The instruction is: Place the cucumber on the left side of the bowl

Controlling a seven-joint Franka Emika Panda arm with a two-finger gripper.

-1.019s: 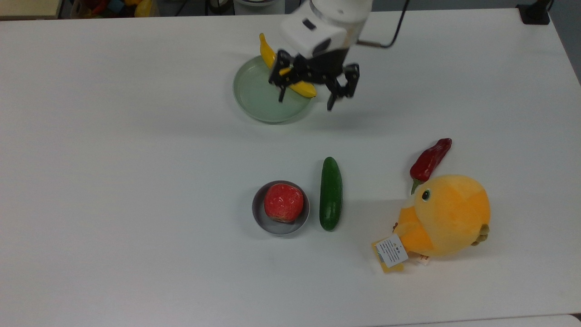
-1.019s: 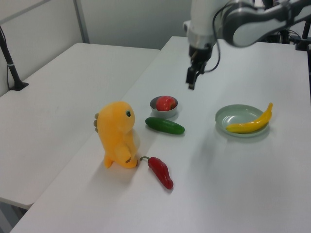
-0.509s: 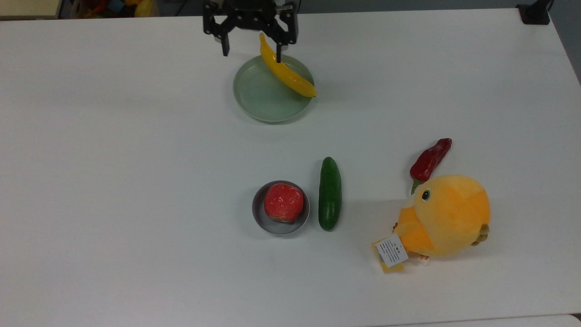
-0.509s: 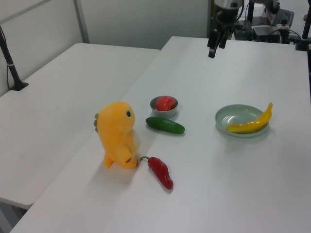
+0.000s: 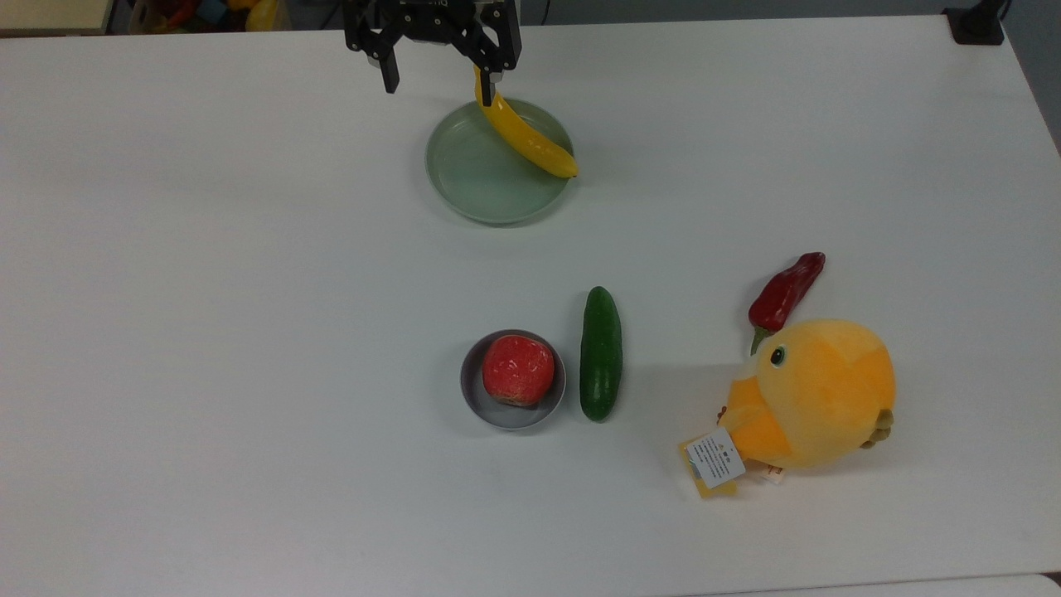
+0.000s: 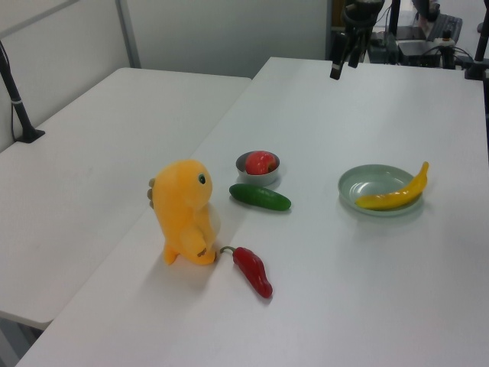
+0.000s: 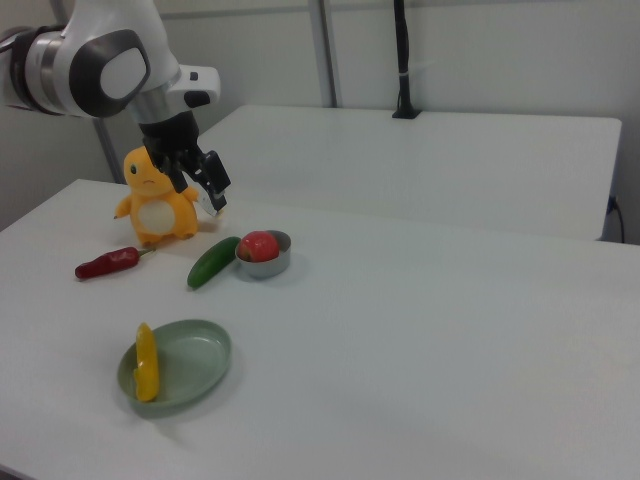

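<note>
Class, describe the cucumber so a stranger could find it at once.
On the white table, find the small grey bowl holding a red fruit. The cucumber lies just beside it, on the top view's right: the only dark green, smooth, elongated thing there.

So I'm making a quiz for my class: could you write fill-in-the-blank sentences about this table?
1. The small grey bowl holds a red ____.
2. The banana rests on the pale green ____.
3. The cucumber lies between the bowl and the ____ plush toy.
4. The gripper carries ____.

Missing words: apple; plate; orange; nothing
</note>
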